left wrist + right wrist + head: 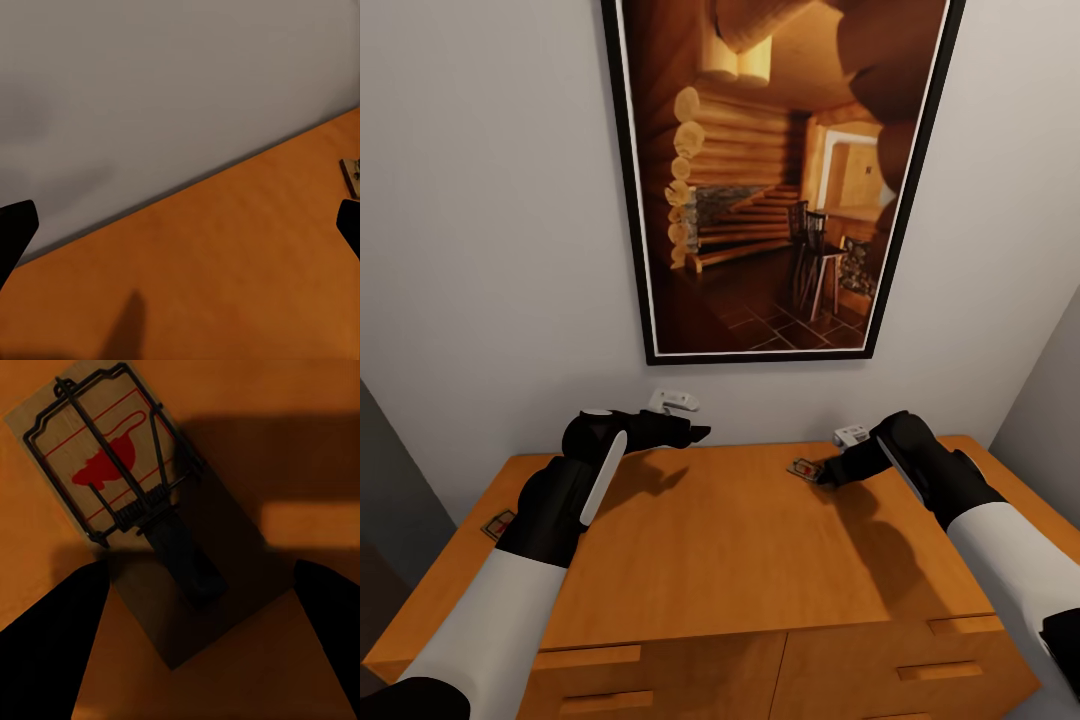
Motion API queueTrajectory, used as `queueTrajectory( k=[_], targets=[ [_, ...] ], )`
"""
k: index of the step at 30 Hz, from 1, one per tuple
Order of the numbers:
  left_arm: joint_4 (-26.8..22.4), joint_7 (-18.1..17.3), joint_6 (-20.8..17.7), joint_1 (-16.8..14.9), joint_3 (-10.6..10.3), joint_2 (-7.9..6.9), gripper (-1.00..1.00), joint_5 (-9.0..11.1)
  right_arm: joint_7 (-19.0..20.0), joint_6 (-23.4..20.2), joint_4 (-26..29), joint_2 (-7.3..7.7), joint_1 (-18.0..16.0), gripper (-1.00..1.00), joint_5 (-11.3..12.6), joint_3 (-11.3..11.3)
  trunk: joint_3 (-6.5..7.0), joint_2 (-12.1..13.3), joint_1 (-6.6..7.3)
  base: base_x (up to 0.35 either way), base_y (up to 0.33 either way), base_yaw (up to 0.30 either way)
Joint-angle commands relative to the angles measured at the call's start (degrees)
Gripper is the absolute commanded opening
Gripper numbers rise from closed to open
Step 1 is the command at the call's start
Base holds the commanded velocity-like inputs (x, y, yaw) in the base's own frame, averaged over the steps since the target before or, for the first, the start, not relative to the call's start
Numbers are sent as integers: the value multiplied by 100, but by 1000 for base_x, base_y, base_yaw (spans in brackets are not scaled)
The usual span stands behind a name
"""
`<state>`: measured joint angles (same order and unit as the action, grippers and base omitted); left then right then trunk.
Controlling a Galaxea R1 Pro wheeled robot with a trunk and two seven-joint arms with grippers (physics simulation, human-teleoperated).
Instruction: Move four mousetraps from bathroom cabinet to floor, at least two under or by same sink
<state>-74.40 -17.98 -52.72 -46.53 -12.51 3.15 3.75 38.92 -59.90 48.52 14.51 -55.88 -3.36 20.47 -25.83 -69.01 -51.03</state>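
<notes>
The orange-brown cabinet fills the lower head view, its flat top under both arms. One mousetrap lies near the top's back edge, just in front of my right gripper. In the right wrist view this mousetrap shows a red mouse mark and dark wire; the right gripper is open, its fingers straddling the board's near end without touching it. A second mousetrap sits at the top's left edge. My left gripper hovers open over the back of the top; its wrist view catches a mousetrap.
A large framed picture of a log-cabin interior hangs on the pale wall behind the cabinet. Two small white parts of my grippers show against the wall by the back edge. Drawer fronts with bar handles face me.
</notes>
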Motion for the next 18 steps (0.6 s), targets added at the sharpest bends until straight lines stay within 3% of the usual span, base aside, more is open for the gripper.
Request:
queueTrajectory(
  k=[1,18],
  targets=[
    [-4,13,-36,-5,3,1,100,37,34,-10,-507,2,-2,-100,-120,19,-8,-3,-1,0,0,0],
    [-4,13,-36,-5,3,1,100,28,49,-10,-500,-52,-2,-100,-153,1,-8,-3,-1,0,0,0]
  ],
)
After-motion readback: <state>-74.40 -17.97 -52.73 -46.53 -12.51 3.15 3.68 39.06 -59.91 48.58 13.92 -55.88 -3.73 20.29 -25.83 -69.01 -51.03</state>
